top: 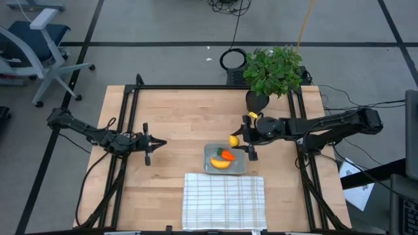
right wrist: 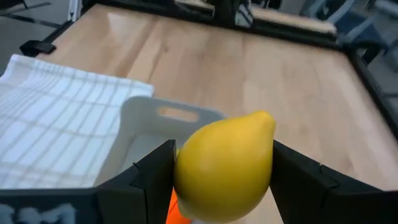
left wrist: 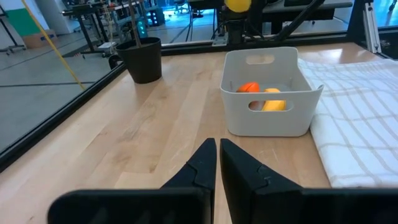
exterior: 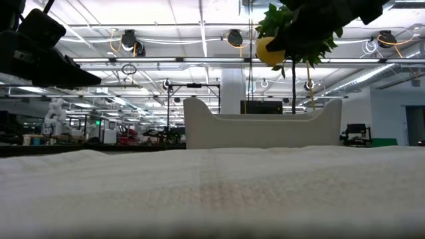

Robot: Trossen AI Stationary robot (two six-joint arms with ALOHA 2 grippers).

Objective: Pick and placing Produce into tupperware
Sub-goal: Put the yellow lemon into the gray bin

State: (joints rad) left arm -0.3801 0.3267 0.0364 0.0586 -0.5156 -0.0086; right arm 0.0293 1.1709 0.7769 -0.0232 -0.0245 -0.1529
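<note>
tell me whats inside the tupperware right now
Inside the tupperware lie the orange carrot and the yellow banana. The lemon is not in it: the right gripper holds it above. Its floor beneath them is bare.

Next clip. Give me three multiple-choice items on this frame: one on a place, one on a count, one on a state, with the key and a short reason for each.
1. Where is the lemon?
A. In the tupperware
B. Between the right hand's fingers
C. On the cloth

2. How many produce pieces lie inside the tupperware?
A. None
B. Two
C. Three

3. How is the left hand?
A. Shut, empty
B. Shut on the banana
C. Wide open

Key:
1 B, the right wrist view shows the right hand clamped on the lemon, above the tub's edge.
2 B, the carrot and banana lie in it.
3 A, its fingers meet with nothing between, apart from the tub on the bare table.
</note>
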